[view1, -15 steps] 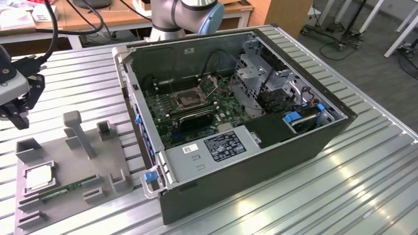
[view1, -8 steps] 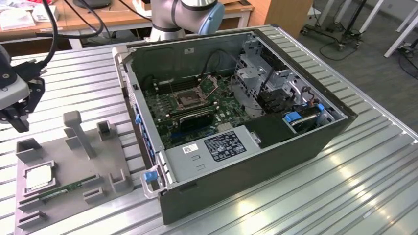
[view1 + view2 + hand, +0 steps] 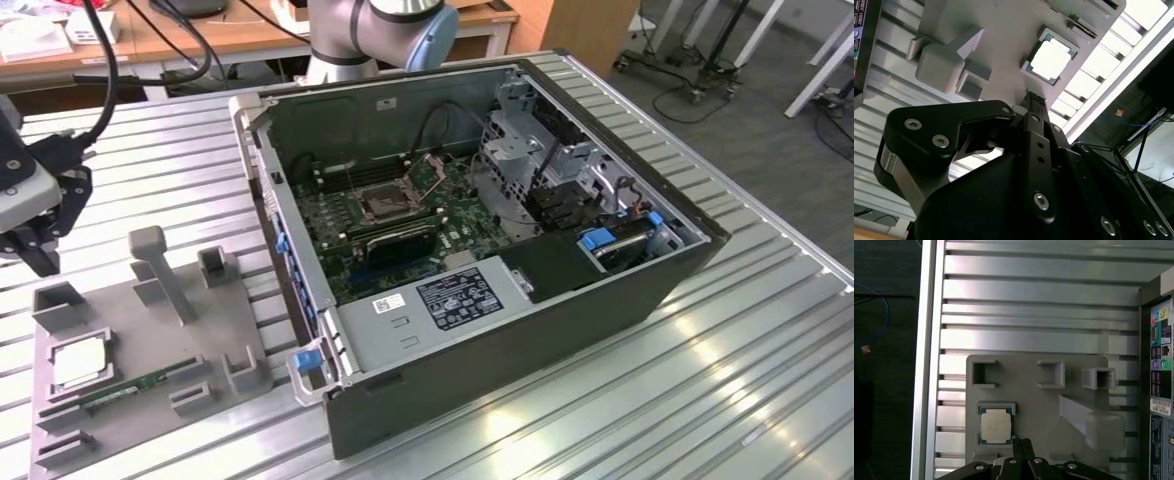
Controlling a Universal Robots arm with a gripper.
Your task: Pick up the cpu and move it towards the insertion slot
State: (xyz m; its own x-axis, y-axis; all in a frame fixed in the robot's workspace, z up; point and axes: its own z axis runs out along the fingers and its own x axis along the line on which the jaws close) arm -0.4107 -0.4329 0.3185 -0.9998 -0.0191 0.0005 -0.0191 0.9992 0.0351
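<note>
Surroundings: grey fixture plate lies on the ribbed metal table at the exterior view's lower left, just beside the open computer case. A tall grey post and several small brackets rise from the plate.
In the way: post stands on the case side of the cpu, and the case wall rises beyond it. The cpu's pale metal top is fully exposed in both wrist views.
Plate contents: cpu sits flat in a shallow square recess near the plate's outer edge. A green memory stick lies in a groove just beside it, lower in the frame.
Case contents: motherboard carries the insertion slot — silver frame, dark centre — in the upper middle of the exterior view. A labelled power supply runs along the near wall, and a metal drive cage fills the right part.
Gripper: gripper hangs at the exterior view's far left, higher in the frame than the cpu and apart from it. Its fingers are pressed together — holding nothing. In both wrist views its tips point toward the plate close to the cpu's edge.
</note>
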